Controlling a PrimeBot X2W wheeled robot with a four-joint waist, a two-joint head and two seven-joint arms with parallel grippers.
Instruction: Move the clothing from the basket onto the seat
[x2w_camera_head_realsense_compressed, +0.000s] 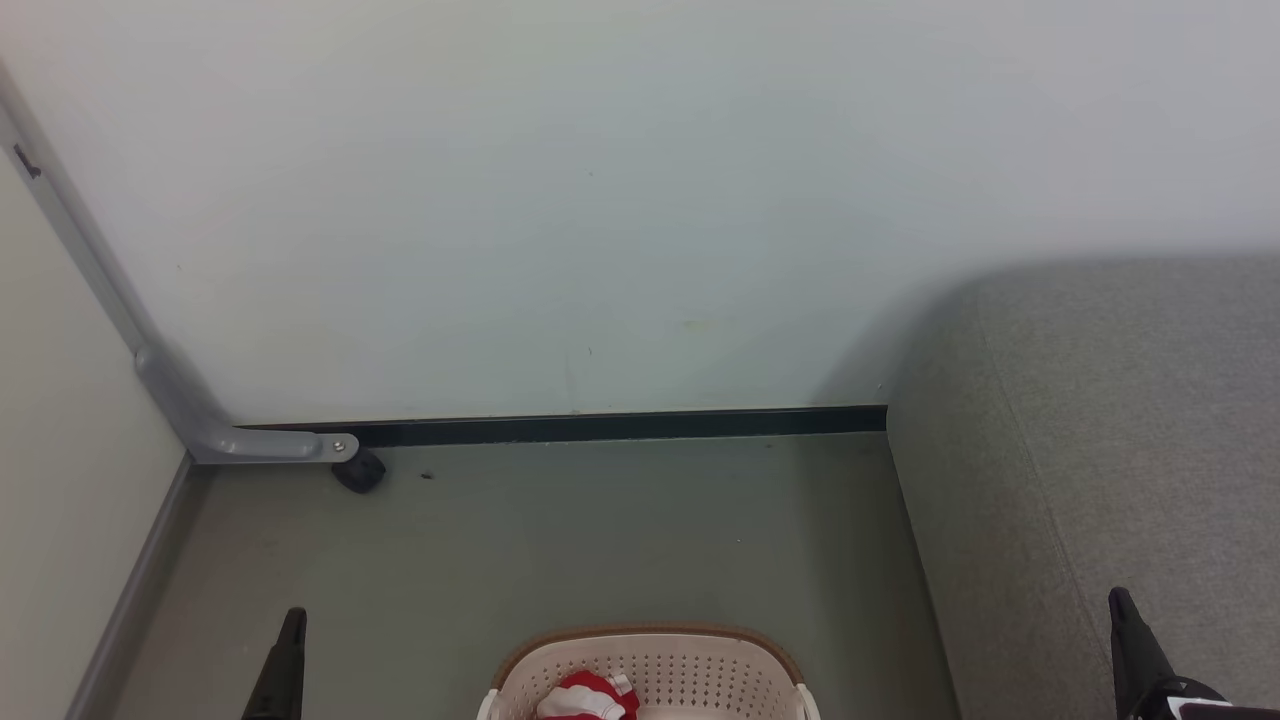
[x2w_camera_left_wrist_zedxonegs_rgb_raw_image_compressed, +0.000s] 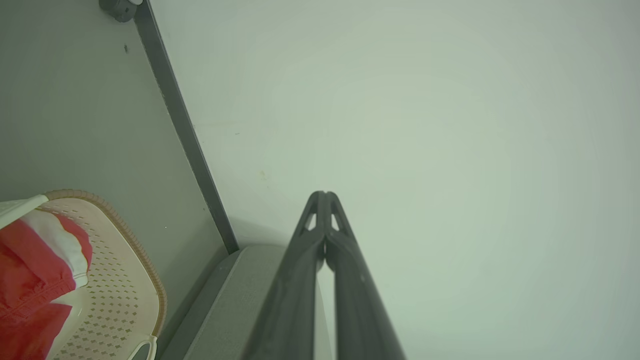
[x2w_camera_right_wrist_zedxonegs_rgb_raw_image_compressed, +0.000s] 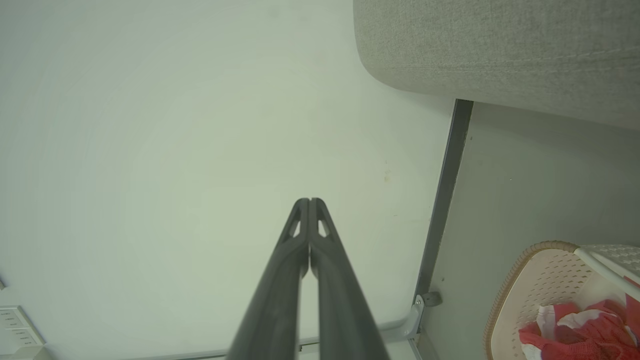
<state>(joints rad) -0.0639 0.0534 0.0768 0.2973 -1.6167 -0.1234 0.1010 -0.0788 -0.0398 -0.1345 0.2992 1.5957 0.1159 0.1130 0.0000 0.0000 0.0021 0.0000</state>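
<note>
Red and white clothing (x2w_camera_head_realsense_compressed: 587, 698) lies in the cream perforated basket (x2w_camera_head_realsense_compressed: 660, 660) on the floor at the bottom centre of the head view. The left wrist view also has the clothing (x2w_camera_left_wrist_zedxonegs_rgb_raw_image_compressed: 35, 285) in the basket (x2w_camera_left_wrist_zedxonegs_rgb_raw_image_compressed: 125, 295), and so does the right wrist view: clothing (x2w_camera_right_wrist_zedxonegs_rgb_raw_image_compressed: 580, 327), basket (x2w_camera_right_wrist_zedxonegs_rgb_raw_image_compressed: 530, 285). The grey seat (x2w_camera_head_realsense_compressed: 1110, 440) fills the right side. My left gripper (x2w_camera_head_realsense_compressed: 290, 625) is shut and empty, left of the basket, fingertips together (x2w_camera_left_wrist_zedxonegs_rgb_raw_image_compressed: 324, 194). My right gripper (x2w_camera_head_realsense_compressed: 1120, 605) is shut and empty over the seat's front part, tips touching (x2w_camera_right_wrist_zedxonegs_rgb_raw_image_compressed: 309, 201).
A pale wall (x2w_camera_head_realsense_compressed: 600, 200) with a dark skirting strip (x2w_camera_head_realsense_compressed: 600, 427) stands behind the floor. A grey metal frame leg with a black caster (x2w_camera_head_realsense_compressed: 358, 470) stands at the left corner. Wall sockets (x2w_camera_right_wrist_zedxonegs_rgb_raw_image_compressed: 15, 325) appear in the right wrist view. Bare green-grey floor (x2w_camera_head_realsense_compressed: 600, 540) lies between basket and wall.
</note>
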